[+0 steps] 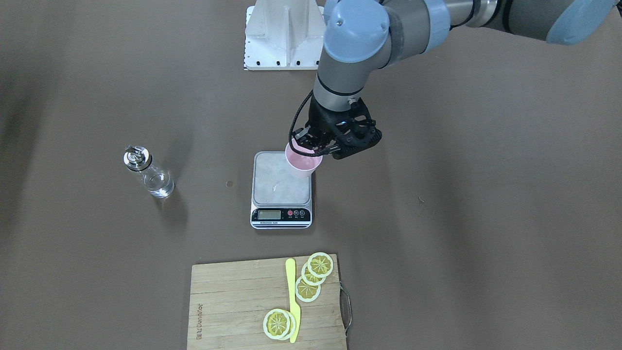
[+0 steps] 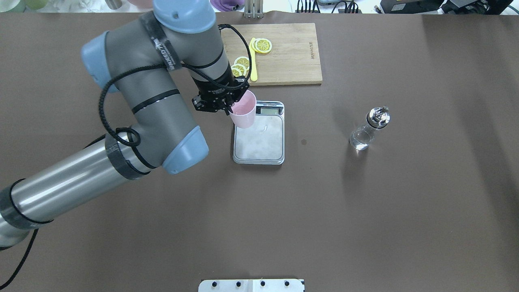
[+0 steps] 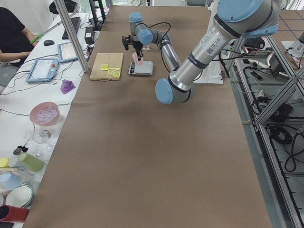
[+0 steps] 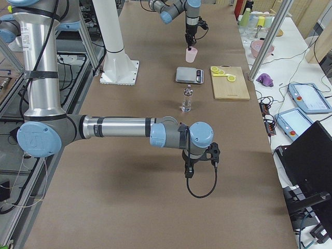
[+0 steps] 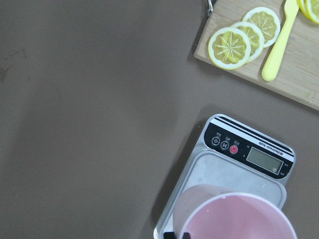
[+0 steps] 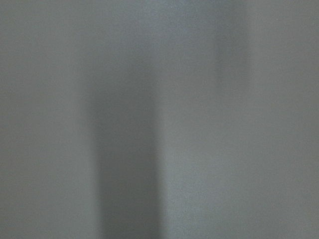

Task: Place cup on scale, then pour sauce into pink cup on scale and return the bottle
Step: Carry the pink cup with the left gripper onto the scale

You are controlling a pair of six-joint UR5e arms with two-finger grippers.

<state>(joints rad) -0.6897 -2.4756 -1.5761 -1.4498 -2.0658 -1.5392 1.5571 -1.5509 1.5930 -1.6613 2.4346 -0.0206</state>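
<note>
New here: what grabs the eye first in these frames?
The left gripper holds a small pale pink tapered cup in the air over the left edge of a flat silver kitchen scale mid-table. A small clear glass bottle with a shiny metal spout stands alone on the robot's right, and a wooden cutting board with yellow lemon slices lies beyond the scale.

Tips of the left fingers (image 1: 315,147) hidden behind the rim of the cup (image 1: 303,164). Cup cut off by the bottom edge, just ahead of the fingers, in the left wrist view. Only grey blur from the right wrist. Too small to judge: display digits on the scale (image 1: 281,187).
</note>
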